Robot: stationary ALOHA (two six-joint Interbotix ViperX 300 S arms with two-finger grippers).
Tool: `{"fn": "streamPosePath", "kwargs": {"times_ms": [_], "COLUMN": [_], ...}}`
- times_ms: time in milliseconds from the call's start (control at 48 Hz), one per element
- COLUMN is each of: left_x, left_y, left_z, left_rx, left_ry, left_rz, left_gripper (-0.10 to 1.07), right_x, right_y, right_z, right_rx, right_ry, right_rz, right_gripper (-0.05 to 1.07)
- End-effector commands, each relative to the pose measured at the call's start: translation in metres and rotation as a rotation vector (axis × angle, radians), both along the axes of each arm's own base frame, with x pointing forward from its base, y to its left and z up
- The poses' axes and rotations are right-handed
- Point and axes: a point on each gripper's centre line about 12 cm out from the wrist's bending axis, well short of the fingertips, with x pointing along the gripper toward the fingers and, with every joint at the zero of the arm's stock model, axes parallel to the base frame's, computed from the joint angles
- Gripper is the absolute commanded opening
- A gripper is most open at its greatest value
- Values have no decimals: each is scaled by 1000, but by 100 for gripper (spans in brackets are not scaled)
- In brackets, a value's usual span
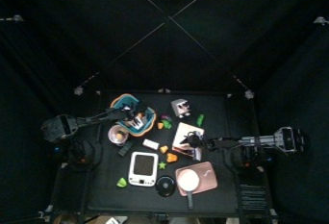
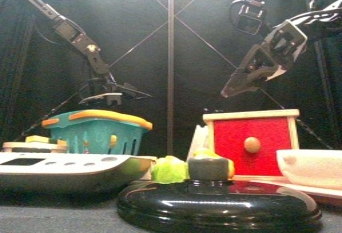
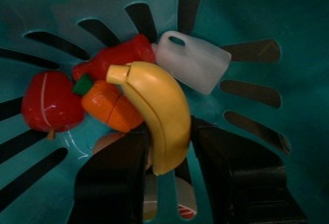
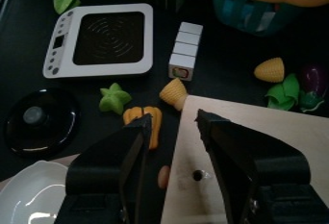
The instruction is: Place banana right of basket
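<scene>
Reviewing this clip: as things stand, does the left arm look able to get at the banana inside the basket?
Probably yes. The left gripper hangs right over the basket, jaws open either side of the banana, which lies on top of the other toy food with nothing covering it.

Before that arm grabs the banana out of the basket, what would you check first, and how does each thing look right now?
1. Banana in view of the left gripper: ok, it lies in the basket between the jaws.
2. Left jaws open: ok, one on each side of the banana.
3. Banana free of neighbours: not ok, the red and orange toy foods and the white cup touch it.
4. Free spot right of the basket: cannot tell, small things lie close by.
5. Right gripper out of the way: ok, it hangs over the red box, jaws open.
</scene>
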Motion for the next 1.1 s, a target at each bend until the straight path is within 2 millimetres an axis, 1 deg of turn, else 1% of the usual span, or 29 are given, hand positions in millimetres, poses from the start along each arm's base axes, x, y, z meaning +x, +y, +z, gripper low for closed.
{"fn": "streamPosePath", "kwargs": {"times_ms": [0, 62, 250, 354, 458, 500, 750, 833, 1083], "left_x": [8, 12, 29, 32, 34, 36, 65, 77, 98], "left_y": [0, -2, -21, -25, -26, -30, -59, -68, -79], "left_z": [19, 27, 60, 78, 89, 95, 119, 115, 79], "left_rx": [31, 41, 98, 145, 184, 200, 226, 225, 207], "left_ry": [-55, -74, -147, -153, -132, -136, -216, -221, -140], "left_rz": [-11, -23, -106, -142, -168, -185, -280, -320, -382], "left_gripper": [59, 59, 58, 58, 58, 58, 58, 58, 59], "right_x": [4, 5, 4, 4, 5, 4, 5, 4, 2], "right_y": [0, 0, 0, -1, 0, -1, -1, 0, 1], "right_z": [12, 12, 12, 11, 12, 11, 12, 12, 10], "right_rx": [-6, -6, -6, -6, -6, -6, -9, -7, -8], "right_ry": [-37, -38, -37, -36, -38, -34, -38, -37, -30], "right_rz": [7, 7, 4, 3, 5, 3, 5, 4, 8], "right_gripper": [80, 80, 80, 80, 80, 80, 80, 80, 80]}}
